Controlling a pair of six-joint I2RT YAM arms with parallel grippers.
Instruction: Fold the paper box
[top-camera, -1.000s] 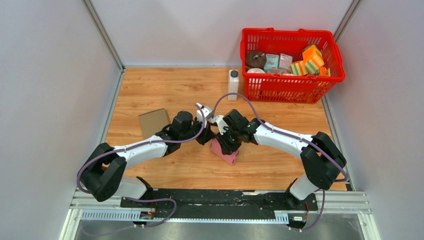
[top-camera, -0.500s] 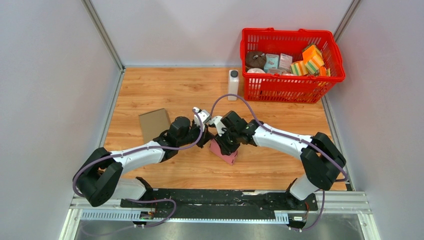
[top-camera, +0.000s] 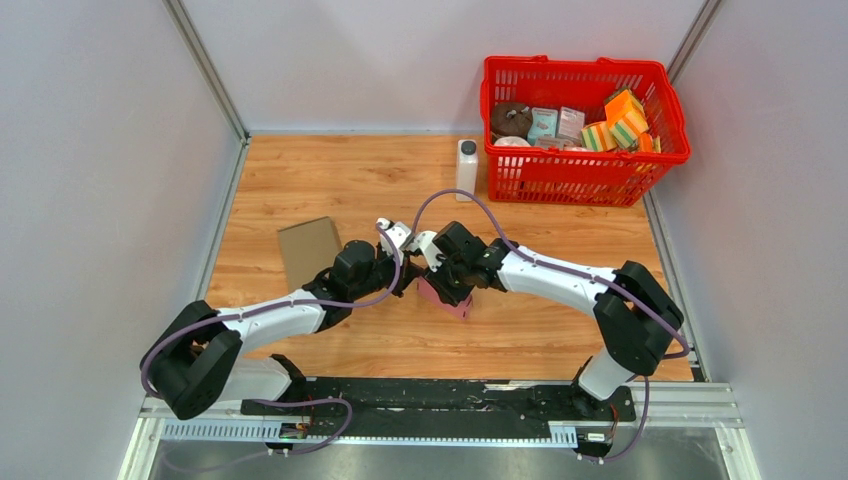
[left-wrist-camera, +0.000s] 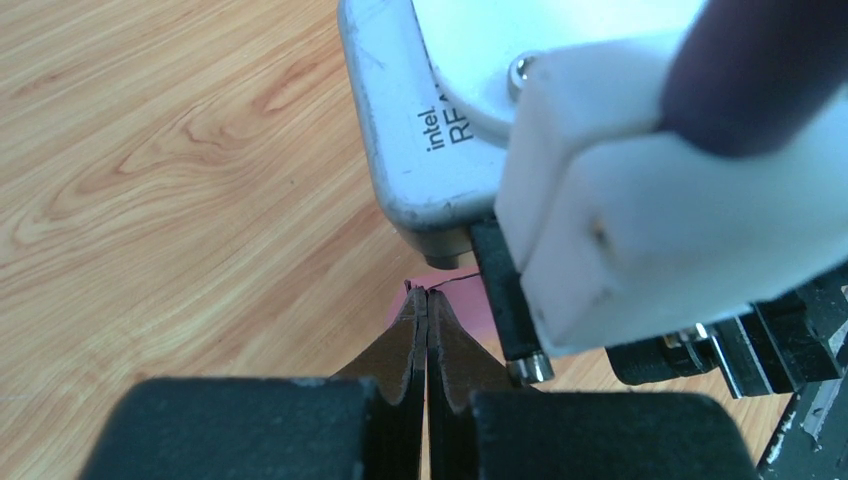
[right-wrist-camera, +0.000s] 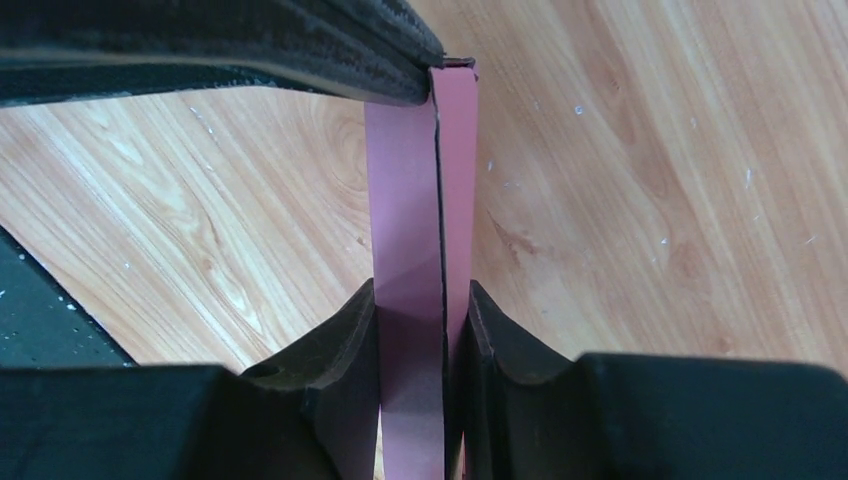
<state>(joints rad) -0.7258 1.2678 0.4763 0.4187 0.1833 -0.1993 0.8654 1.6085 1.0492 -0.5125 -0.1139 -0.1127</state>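
The pink paper box (top-camera: 447, 299) sits partly folded on the wooden table, mid-front. My right gripper (top-camera: 449, 281) is over it and shut on two pink paper panels (right-wrist-camera: 405, 200) that stand upright between its jaws (right-wrist-camera: 420, 310). My left gripper (top-camera: 411, 278) comes in from the left, and its fingers are pressed together (left-wrist-camera: 428, 300) on a thin edge of the pink box (left-wrist-camera: 472, 302). In the right wrist view the left fingers (right-wrist-camera: 250, 50) meet the top end of the panels. The right wrist camera housing (left-wrist-camera: 430, 120) fills the upper part of the left wrist view.
A red basket (top-camera: 585, 172) with several packets stands at the back right. A white bottle (top-camera: 466, 168) stands just left of it. A flat brown cardboard piece (top-camera: 308, 247) lies behind the left arm. Grey walls close both sides.
Both grippers and the pink box have shifted a little to the left and slightly away. The left arm has drawn back and lies flatter. Both grips are unchanged.
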